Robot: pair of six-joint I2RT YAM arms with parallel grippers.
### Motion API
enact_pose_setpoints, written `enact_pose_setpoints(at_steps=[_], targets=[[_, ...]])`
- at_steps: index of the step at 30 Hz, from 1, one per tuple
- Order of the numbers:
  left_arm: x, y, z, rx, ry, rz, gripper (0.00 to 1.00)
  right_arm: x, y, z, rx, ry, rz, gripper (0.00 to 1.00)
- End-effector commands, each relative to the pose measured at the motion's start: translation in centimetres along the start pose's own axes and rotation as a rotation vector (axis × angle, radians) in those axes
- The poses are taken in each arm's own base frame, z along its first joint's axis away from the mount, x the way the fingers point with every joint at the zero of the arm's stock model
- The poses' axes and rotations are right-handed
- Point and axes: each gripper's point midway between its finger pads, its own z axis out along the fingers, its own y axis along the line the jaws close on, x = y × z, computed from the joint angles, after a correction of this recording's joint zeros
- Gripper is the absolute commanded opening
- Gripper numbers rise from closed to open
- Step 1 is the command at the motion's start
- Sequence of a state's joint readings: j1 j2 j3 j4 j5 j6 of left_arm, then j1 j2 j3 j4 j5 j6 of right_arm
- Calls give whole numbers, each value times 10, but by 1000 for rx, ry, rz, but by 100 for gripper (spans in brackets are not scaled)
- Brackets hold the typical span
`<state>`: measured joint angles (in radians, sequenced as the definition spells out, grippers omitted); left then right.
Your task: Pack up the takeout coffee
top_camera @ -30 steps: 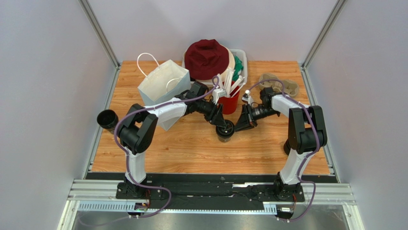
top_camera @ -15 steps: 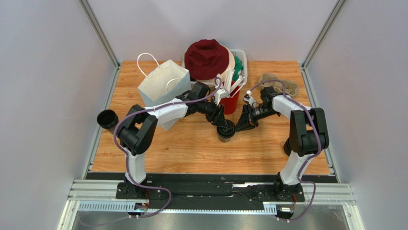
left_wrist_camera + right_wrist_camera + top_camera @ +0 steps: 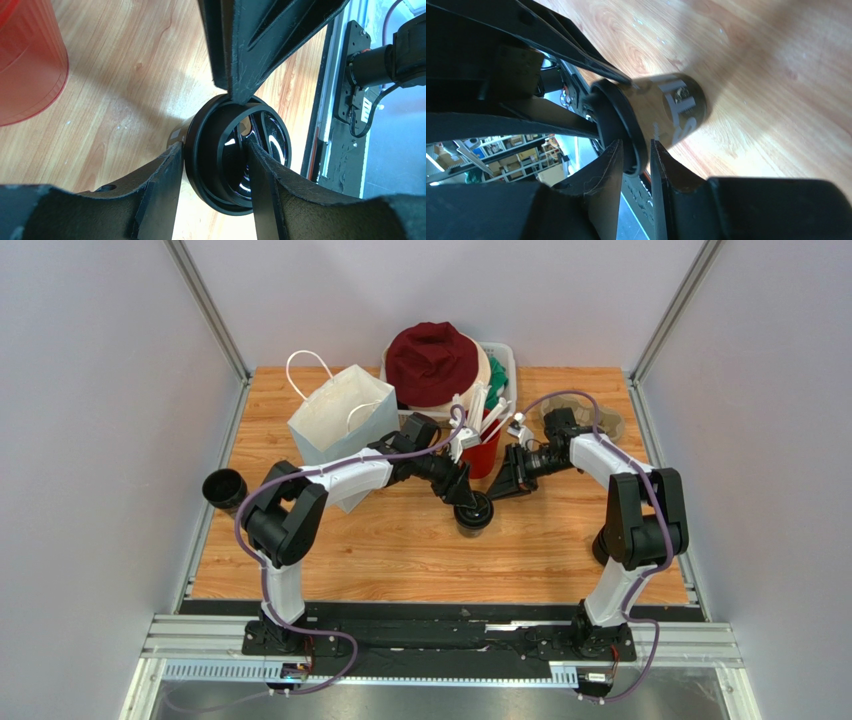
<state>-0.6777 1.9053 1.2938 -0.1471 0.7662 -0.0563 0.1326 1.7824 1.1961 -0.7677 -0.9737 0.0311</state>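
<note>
Over the last second the right end effector (image 3: 636,152) has drawn back toward the red cup (image 3: 482,453). Its fingers stand narrowly apart astride the rim of the lid (image 3: 220,150); cannot tell whether they press it. The left end effector (image 3: 235,130) has not shifted and pinches the takeout coffee (image 3: 472,513) at its lidded top. The coffee is just in front of the red cup, on or barely above the surface (image 3: 400,560). Judgement: lid is seated, and the left arm now has sole charge of the carry. The paper bag (image 3: 335,415) waits left of the red cup.
</note>
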Motion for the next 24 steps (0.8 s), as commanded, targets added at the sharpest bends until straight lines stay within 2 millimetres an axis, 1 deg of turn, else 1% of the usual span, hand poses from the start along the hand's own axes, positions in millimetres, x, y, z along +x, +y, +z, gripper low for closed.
enact_pose_setpoints(at_steps=[1, 3, 5, 11, 15, 19, 23, 24], targets=[[90, 37, 12, -156, 237, -45, 57, -19, 20, -2, -56, -38, -76, 30], [89, 36, 13, -154, 237, -46, 57, -21, 20, -1, -60, -39, -75, 30], [89, 36, 13, -154, 236, -46, 57, -18, 18, 1, -59, -30, -73, 30], [90, 39, 13, -163, 238, -46, 57, -2, -1, 13, 11, 9, -67, 31], [90, 40, 12, -169, 240, -50, 57, 4, -8, 16, 38, 25, -64, 31], [90, 40, 11, -173, 242, -49, 57, 6, -13, 18, 52, 35, -53, 31], [92, 43, 11, -189, 250, -46, 57, 4, -26, 18, 142, 18, -80, 31], [93, 44, 10, -197, 253, -47, 57, 7, -28, 20, 158, 22, -82, 31]])
